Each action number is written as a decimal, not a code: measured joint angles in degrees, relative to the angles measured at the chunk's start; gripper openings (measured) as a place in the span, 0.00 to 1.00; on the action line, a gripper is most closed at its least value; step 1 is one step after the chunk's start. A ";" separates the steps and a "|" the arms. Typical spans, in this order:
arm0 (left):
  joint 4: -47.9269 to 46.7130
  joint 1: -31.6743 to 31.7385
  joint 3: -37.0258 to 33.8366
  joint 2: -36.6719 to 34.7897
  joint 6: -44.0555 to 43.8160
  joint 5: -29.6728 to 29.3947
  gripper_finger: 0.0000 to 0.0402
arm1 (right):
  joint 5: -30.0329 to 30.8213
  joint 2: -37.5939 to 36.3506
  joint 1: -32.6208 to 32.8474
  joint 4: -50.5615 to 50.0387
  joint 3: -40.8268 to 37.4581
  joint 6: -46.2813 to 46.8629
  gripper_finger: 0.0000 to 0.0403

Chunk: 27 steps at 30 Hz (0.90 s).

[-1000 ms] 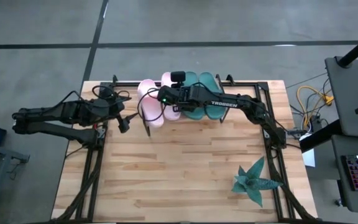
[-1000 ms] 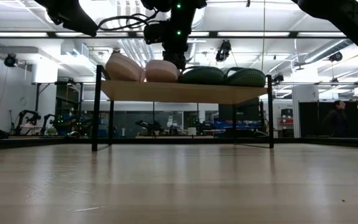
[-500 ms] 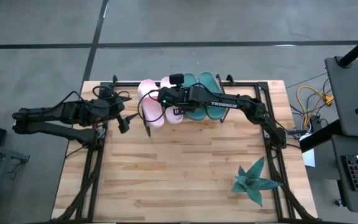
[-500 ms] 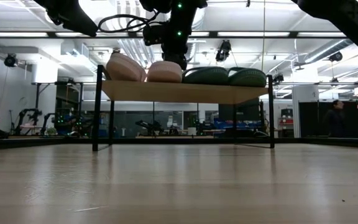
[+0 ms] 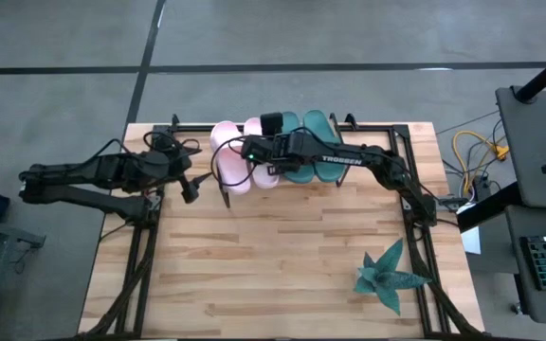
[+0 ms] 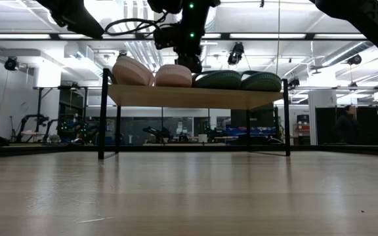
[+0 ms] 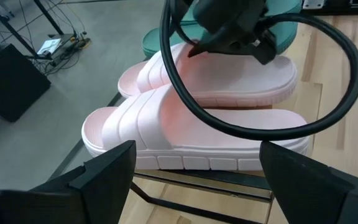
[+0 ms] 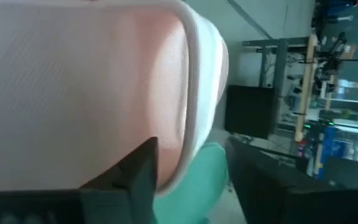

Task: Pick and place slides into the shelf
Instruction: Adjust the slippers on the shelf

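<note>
The shelf (image 6: 195, 97) stands at the table's far edge and carries all the slides. Two pale pink slides (image 5: 227, 156) (image 5: 257, 126) lie soles down on the left of its board, and two teal slides (image 5: 316, 123) lie on the right. My right gripper (image 5: 265, 169) reaches over the second pink slide (image 7: 241, 78). It is open, with that slide's side rim (image 8: 194, 93) between its fingers. My left gripper (image 5: 192, 185) hovers open to the left of the shelf, facing the first pink slide (image 7: 197, 130), with nothing between its fingers. My right gripper stands slanting down over the second pink slide, at the side next to the teal slide (image 8: 191, 186). One finger (image 8: 135, 180) is over the pink sole, the other (image 8: 278, 186) beyond the rim. I cannot tell whether either finger touches it. The slide rests on the shelf board.
A spiky teal plant (image 5: 387, 275) sits at the table's near right. The table's black frame (image 5: 401, 142) runs along the far edge and both sides. Bare wooden tabletop (image 5: 273, 256) fills the middle. A person (image 6: 343, 124) stands far off in the room.
The second pink slide has shifted a little toward the teal slides on the shelf board and now lies still there. My right gripper has stayed above it.
</note>
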 joint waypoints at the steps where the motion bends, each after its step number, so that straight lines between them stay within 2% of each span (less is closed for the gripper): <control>1: 0.01 0.00 0.00 0.31 0.01 -0.04 0.81 | 1.07 -0.05 0.31 -0.25 0.00 -0.04 0.46; 6: -0.07 0.00 -0.02 2.06 0.04 -0.04 0.81 | 7.91 -0.16 1.63 -0.26 0.39 -0.22 0.54; 10: -0.01 0.00 -0.02 3.79 0.25 -0.04 0.81 | 8.45 -0.83 2.87 -0.81 1.58 -0.36 0.55; 16: -0.14 -0.07 0.12 6.50 0.56 -0.01 0.81 | 7.65 -4.35 4.17 -1.44 4.19 5.16 0.53; 19: -0.03 -0.47 0.43 7.73 1.98 -0.48 0.81 | 2.80 -8.00 4.37 -1.89 4.63 7.69 0.52; 24: -0.10 -2.24 1.14 10.41 3.43 -8.12 0.81 | -13.75 -15.33 4.45 -1.78 2.93 12.84 0.52; 27: -0.01 -3.67 2.03 12.87 4.17 -11.79 0.81 | -18.21 -19.33 5.12 -1.17 0.42 13.91 0.52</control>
